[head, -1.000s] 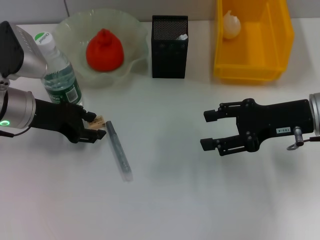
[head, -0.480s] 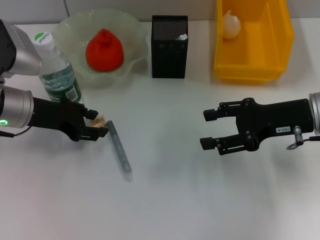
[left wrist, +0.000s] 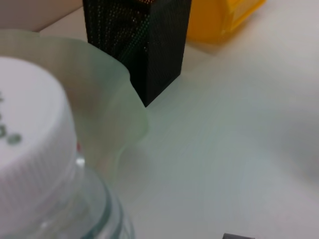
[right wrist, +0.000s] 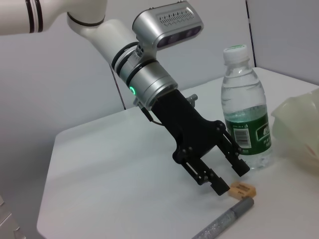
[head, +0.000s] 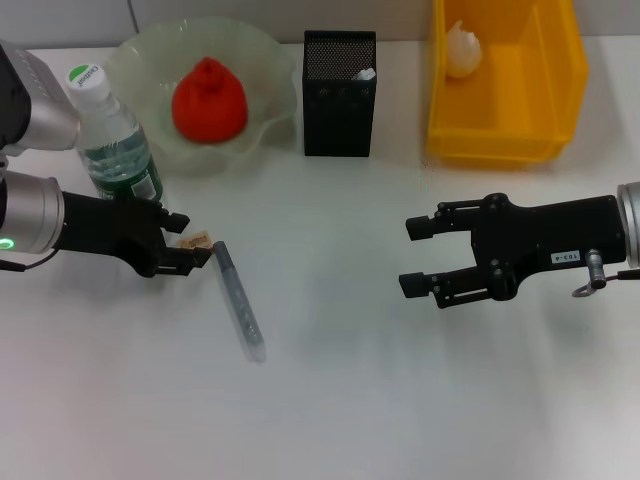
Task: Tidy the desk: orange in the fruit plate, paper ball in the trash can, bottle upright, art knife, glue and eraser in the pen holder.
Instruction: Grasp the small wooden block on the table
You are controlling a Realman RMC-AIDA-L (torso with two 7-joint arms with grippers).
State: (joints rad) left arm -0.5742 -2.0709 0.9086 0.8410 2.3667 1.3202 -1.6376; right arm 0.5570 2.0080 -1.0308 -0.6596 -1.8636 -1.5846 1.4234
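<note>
Jaws of the left gripper [head: 190, 243], centre-left of the head view, stand open and empty just short of the eraser [head: 197, 240] lying on the counter [head: 400, 400]. Closing off-centre could flick it against the grey pen-like stick [head: 238, 300]. Right gripper [head: 420, 257] open, idle.

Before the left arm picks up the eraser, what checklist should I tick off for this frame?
1. Left tool open just short of the eraser: ok; the eraser lies on the desk, just beyond its fingertips.
2. Grey pen-like stick clear of the grasp: not ok, it lies right beside the eraser.
3. Bottle upright: ok.
4. Orange in fruit plate: ok.
5. Pen holder reachable, upright: ok.
6. Right tool out of the way: ok, open above the desk.
</note>
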